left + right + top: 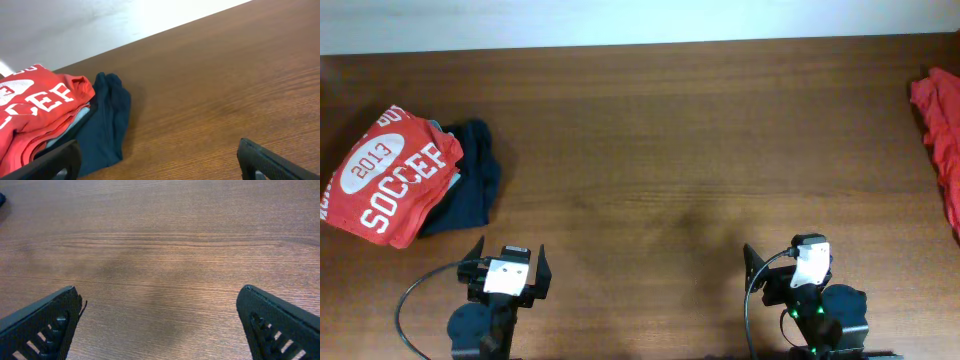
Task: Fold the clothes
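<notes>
At left of the overhead frame, a folded stack point(415, 190) sits on the desk point(670, 130): red soccer shirt point(390, 185) over a navy garment point(472, 180). Far right edge, a crumpled red shirt point(940, 130) waits, not yet folded. Left tool point(508, 260) and right tool point(790, 262) both spread, empty, at bottom.

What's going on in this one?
Nothing is being handled. The left end effector and right end effector sit open and empty near the front edge of the table. A folded red soccer shirt lies on a navy garment at the left; another red garment lies crumpled at the right edge, not yet folded.
</notes>
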